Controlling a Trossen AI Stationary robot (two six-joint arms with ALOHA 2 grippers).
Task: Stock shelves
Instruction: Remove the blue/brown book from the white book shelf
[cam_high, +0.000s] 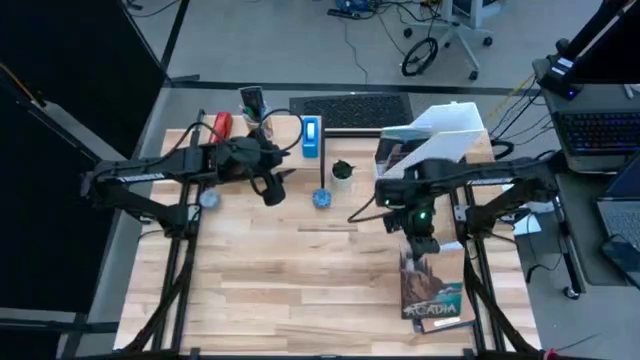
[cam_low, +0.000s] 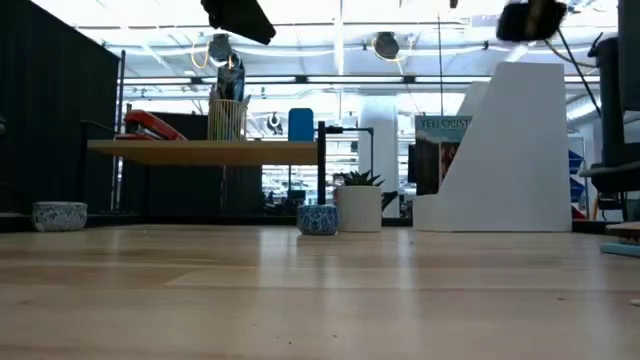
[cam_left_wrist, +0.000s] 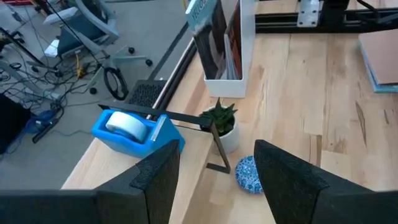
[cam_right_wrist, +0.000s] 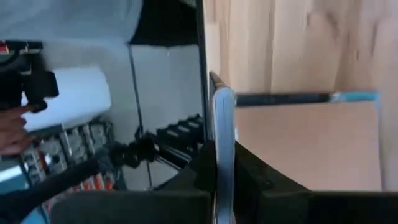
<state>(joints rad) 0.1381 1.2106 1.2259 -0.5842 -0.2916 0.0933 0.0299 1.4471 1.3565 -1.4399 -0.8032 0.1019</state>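
R gripper clamped on thin book over book stack, white file holder just behind it; L gripper, fingers apart, above wood shelf w/ blue tape dispenser.

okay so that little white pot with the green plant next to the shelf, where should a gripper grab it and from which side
Grip the potted plant by the white pot's round wall, below the leaves, probably coming from the open table side. It stands upright, the shelf leg is close beside it, a blue patterned bowl sits nearby, and the leaves crowd the top. The left gripper, open, is nearer than the right gripper.
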